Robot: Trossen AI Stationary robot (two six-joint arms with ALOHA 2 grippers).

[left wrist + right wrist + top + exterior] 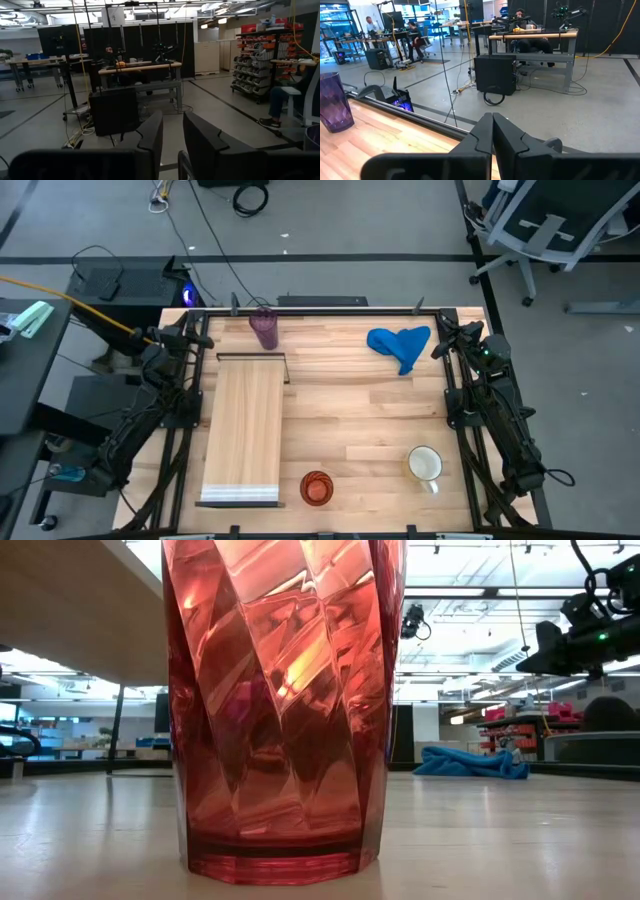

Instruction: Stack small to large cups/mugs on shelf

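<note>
Left hand [172,137]: parked at the tabletop's far-left corner, fingers a narrow gap apart, holding nothing.
Shelf [243,430]: lay bare on the tabletop [350,415]; no cup on it.
Purple tumbler [265,327]: stood at the far edge, just beyond the shelf.
Orange-red cup [316,488]: at the near edge, beside the shelf's white end.
White mug [424,465]: near right, probably upright.
Right hand [493,131]: far-right corner, fingers together, empty.
Progress: nothing stacked; all three remained.

A crumpled blue cloth [400,345] lies on the tabletop [360,420] — near its far right corner.
</note>
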